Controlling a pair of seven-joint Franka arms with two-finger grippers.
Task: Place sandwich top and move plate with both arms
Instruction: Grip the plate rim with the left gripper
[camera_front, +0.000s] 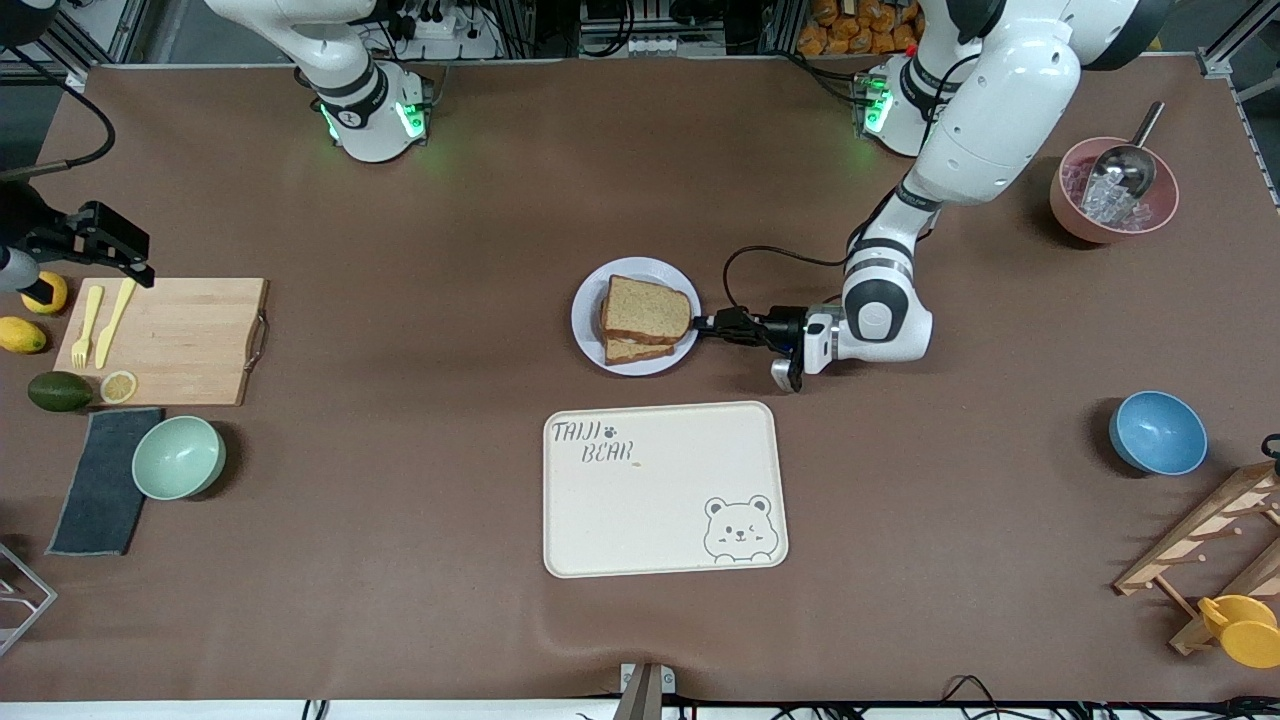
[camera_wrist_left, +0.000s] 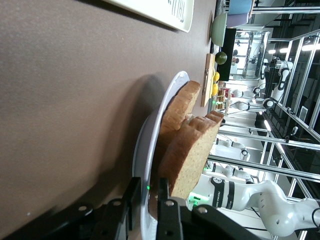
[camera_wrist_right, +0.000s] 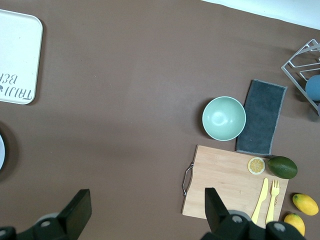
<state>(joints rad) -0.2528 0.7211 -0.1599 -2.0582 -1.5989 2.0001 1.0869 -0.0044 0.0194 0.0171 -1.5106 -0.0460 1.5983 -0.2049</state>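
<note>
Plate (camera_front: 591, 335) rim sitting between narrowly parted fingers of left gripper (camera_front: 706, 326) — bread slice (camera_front: 647, 309) already lying on sandwich; right gripper (camera_front: 118, 252) waiting, spread wide, over cutting board (camera_front: 185, 340) — well apart.

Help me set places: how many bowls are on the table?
3: a green bowl beside the grey cloth, a blue bowl near the wooden rack, and a pink bowl holding ice and a scoop.

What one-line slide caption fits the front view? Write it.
Left gripper closes on the pale round plate bearing the brown wholemeal sandwich top; right gripper waits open.
</note>
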